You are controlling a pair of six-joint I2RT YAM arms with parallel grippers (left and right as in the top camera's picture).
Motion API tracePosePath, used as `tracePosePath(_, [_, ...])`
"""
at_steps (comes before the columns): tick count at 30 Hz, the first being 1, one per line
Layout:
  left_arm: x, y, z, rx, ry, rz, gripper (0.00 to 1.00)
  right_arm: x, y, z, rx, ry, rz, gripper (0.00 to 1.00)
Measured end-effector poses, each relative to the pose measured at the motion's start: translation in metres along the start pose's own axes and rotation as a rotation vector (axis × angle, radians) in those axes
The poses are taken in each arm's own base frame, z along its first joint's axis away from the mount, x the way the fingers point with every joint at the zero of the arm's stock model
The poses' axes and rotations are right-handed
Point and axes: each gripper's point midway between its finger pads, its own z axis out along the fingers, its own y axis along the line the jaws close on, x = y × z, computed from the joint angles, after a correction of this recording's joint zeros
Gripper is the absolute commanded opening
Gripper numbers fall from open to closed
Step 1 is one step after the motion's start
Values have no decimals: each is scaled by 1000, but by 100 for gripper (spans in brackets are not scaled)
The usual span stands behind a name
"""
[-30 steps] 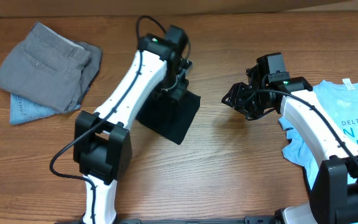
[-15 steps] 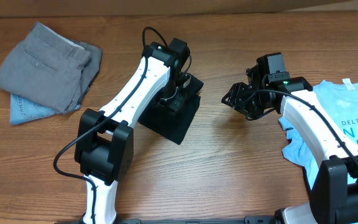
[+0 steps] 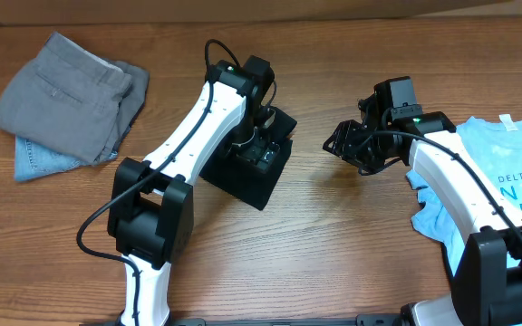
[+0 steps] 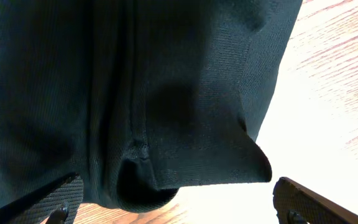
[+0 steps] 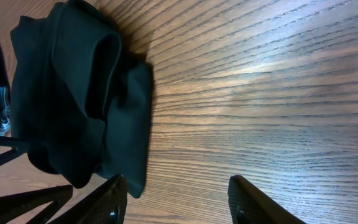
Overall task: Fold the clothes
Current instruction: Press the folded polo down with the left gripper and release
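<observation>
Overhead, blue shirt (image 3: pixel 506 149) reads "DELTA ZE"; left hand (image 3: pixel 261 152) spread over black shirt (image 3: pixel 252 186), right hand (image 3: pixel 335 143) spread too.

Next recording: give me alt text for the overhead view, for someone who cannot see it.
A folded black T-shirt lies on the wooden table, the left gripper open right over it. The right gripper hangs open and empty nearby; a blue T-shirt lies at the right edge, grey trousers at the far left.
</observation>
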Motion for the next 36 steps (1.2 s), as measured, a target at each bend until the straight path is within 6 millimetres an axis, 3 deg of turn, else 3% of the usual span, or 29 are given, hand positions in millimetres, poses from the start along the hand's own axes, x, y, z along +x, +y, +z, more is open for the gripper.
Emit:
tracePosePath(4, [3, 5, -2, 13, 11, -28, 100, 0, 0, 0, -1, 0, -4, 56])
tracePosePath(9, [10, 17, -21, 18, 30, -49, 100, 1, 2, 0, -14, 7, -34, 56])
tracePosePath(16, [-2, 18, -35, 16, -31, 119, 100, -1, 6, 0, -29, -3, -52, 56])
tracePosePath(20, [-14, 10, -25, 12, -72, 189, 100, -2, 6, 0, -31, -3, -53, 56])
tracePosePath(26, [-11, 0, 1, 10, -51, 239, 100, -2, 6, 0, -31, -3, -53, 56])
tracePosePath(29, [-8, -3, 15, 8, -39, 252, 95, -2, 6, 0, -31, -3, -54, 56])
tracePosePath(31, [-5, -5, 24, 5, -27, 260, 86, -1, 6, 0, -32, -2, -55, 56])
tracePosePath(36, [0, -7, 31, -23, -7, 276, 21, -1, 6, 0, -32, -2, -55, 56])
